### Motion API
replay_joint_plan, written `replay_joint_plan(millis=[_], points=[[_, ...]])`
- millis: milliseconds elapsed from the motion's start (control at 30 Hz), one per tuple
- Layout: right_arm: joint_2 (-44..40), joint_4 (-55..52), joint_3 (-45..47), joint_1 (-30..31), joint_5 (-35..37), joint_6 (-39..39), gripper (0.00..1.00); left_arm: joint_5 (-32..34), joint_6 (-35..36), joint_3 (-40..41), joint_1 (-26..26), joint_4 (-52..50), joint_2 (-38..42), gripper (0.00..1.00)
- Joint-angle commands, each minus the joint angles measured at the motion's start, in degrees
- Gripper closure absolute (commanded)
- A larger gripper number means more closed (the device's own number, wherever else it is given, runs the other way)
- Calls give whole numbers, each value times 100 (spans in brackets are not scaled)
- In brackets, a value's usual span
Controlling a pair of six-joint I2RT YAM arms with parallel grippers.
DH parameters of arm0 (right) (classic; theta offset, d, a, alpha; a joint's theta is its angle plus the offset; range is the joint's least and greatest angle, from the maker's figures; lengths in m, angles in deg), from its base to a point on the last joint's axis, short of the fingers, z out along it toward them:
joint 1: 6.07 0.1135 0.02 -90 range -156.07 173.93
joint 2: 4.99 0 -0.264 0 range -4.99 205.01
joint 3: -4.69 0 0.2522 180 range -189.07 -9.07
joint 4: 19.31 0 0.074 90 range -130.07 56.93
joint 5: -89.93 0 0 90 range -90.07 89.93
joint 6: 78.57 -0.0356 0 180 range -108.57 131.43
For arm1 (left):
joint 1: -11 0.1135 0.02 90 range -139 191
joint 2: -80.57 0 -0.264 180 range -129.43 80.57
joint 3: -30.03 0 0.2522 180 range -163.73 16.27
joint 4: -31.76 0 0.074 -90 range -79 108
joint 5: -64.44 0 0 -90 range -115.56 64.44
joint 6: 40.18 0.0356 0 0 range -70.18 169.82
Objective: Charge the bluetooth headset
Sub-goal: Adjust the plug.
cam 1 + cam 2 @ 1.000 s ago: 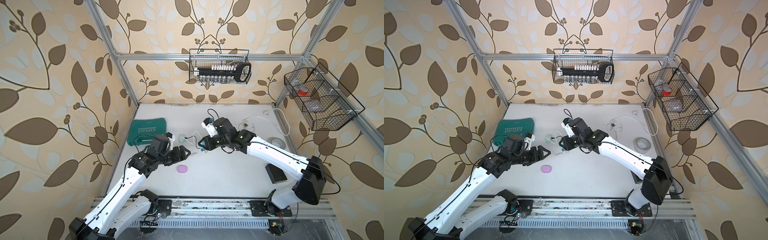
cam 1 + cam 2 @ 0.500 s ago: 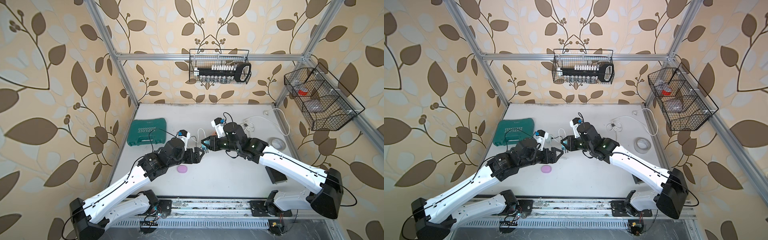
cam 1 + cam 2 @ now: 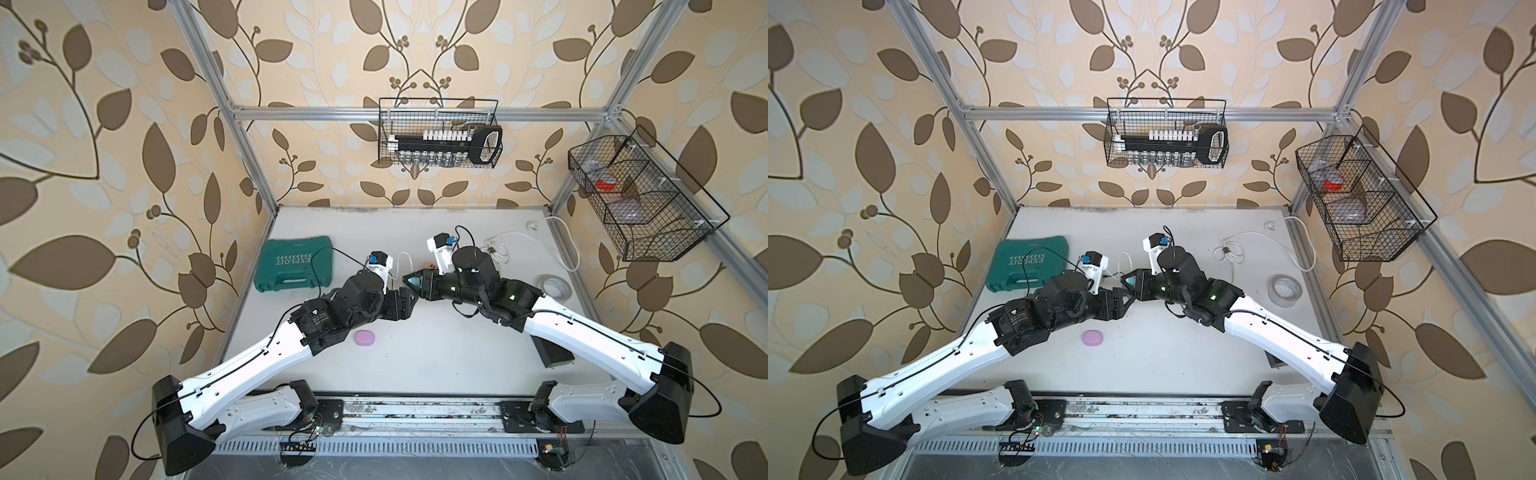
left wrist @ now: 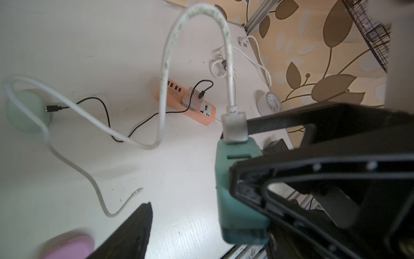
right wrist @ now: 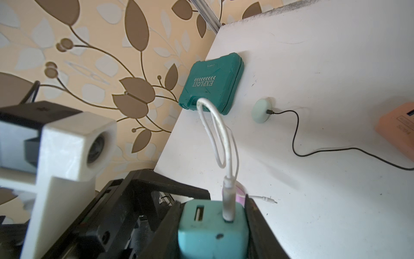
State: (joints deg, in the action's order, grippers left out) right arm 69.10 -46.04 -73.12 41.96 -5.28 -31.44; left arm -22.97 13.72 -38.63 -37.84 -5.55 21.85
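Observation:
My right gripper is shut on a teal USB charger block, lifted above the table in both top views. A white cable is plugged into one of its ports and loops upward. The cable's free small plug hangs above the table. My left gripper faces the right one and stands open. One of its fingers is well clear of the block. The pink headset case lies closed on the table near the left arm.
An orange power strip holds a white adapter whose black cable runs to a mint round device. A green tool case lies back left. At the right are a tape roll, a coiled white cord and a black box.
The left arm has reached to the right, so its gripper now meets the right gripper at the charger block. The right gripper has kept hold of the block and shifted slightly.

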Motion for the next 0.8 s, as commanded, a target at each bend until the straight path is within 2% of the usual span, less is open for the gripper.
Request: replay_joint_plan(millis=[0, 233, 367, 533, 767], points=[[-166, 118, 119, 89, 25, -77, 69, 123, 85, -243, -12, 301, -65, 27], [-176, 175, 148, 112, -63, -157, 68, -42, 138, -242, -14, 444, -96, 49], [-166, 247, 200, 152, -117, -213, 67, -93, 180, -232, -13, 524, -70, 65], [-201, 256, 262, 154, -151, -196, 64, -112, 227, -240, -20, 527, -10, 72], [-396, 183, 297, 144, -105, 37, 42, -240, 320, -259, -20, 430, 26, 79]])
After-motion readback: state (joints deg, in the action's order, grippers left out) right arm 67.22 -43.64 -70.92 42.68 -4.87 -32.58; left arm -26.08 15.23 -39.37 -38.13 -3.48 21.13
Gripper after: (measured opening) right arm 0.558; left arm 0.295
